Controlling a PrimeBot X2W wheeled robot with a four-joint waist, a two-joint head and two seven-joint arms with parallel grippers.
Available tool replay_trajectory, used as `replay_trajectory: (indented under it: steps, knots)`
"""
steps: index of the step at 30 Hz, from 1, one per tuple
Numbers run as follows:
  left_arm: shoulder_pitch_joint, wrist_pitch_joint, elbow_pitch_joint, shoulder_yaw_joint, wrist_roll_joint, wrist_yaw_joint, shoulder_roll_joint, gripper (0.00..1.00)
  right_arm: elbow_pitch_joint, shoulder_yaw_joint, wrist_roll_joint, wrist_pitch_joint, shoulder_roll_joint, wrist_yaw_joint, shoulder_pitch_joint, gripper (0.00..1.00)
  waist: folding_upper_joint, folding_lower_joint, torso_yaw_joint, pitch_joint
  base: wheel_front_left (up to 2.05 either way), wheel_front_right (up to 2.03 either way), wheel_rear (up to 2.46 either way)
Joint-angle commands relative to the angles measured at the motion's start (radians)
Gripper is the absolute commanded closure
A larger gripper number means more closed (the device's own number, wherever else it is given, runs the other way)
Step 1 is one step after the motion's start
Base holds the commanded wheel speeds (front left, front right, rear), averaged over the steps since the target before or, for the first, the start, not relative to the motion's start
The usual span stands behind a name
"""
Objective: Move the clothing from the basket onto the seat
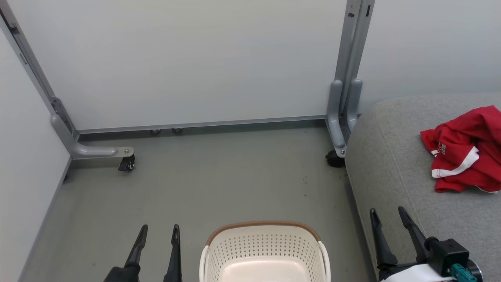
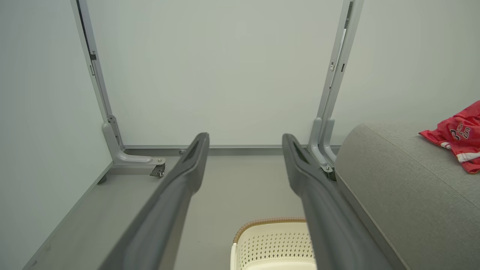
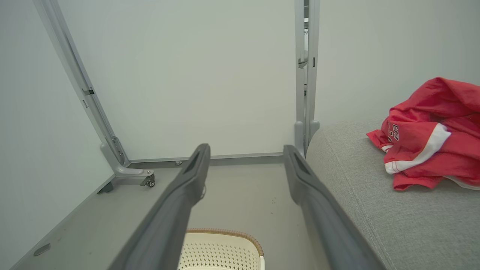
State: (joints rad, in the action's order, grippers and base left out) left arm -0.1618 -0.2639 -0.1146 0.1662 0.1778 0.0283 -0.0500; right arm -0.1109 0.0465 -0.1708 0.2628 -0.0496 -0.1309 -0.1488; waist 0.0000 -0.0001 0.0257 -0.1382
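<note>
Grey seat (image 1: 391,164), red clothing (image 1: 465,152) lying well beyond right tool (image 1: 387,211)

**Pale partitions around a grey floor**

Ahead of the left fingers (image 1: 137,246), the dull grey floor (image 1: 219,176) runs to a pale back panel (image 1: 195,58) in a grey metal frame. Left of those fingers a side panel (image 1: 23,156) meets it at a curved foot (image 1: 98,151) with a small black castor (image 1: 127,164). Ahead of the right fingers (image 1: 411,229) a grey post (image 1: 350,58) joins a further panel (image 1: 430,47). The light is soft and even.
</note>
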Motion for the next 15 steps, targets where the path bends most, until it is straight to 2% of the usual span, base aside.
replay_trajectory:
  steps: [1, 15]
  knots:
    - [-0.004, -0.001, -0.005, 0.0, -0.004, -0.003, -0.001, 0.0, -0.002, 0.002, 0.006, 0.003, -0.002, 0.0, -0.011, 0.0, 0.0, 0.0001, 0.0, -0.001, 0.0, 0.0, 0.0]
    - [0.0, -0.001, -0.028, 0.003, -0.015, 0.004, -0.001, 0.0, -0.004, -0.003, -0.001, 0.003, -0.002, 0.0, -0.011, 0.0, 0.0, 0.0001, 0.009, -0.003, 0.0, 0.0, 0.0]
